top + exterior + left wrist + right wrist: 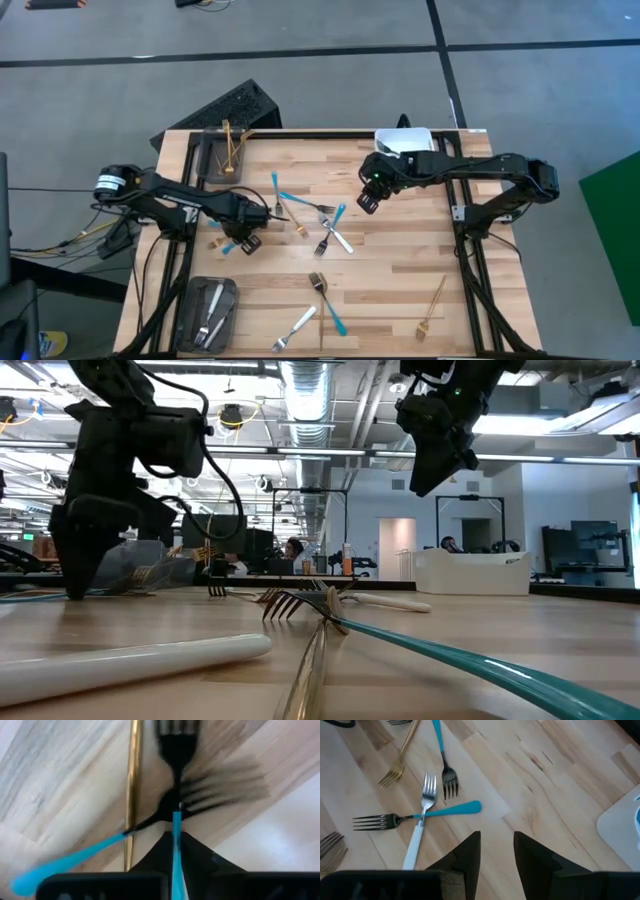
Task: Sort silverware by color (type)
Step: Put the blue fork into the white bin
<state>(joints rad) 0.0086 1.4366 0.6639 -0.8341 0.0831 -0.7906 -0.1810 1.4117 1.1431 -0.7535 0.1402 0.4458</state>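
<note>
On the left side of the counter (400,270), the left end effector (243,243) was pinched shut on a blue fork (176,855), which seemed to touch the wood. The right end effector (496,851) hung spread above a white fork (420,827) crossing another blue fork (415,816).

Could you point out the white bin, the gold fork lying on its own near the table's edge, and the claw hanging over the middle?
White bin (404,142), high view: its rim.
Gold fork (433,304), high view: mid-handle.
Right claw (368,201), high view: between its fingertips, open.
</note>
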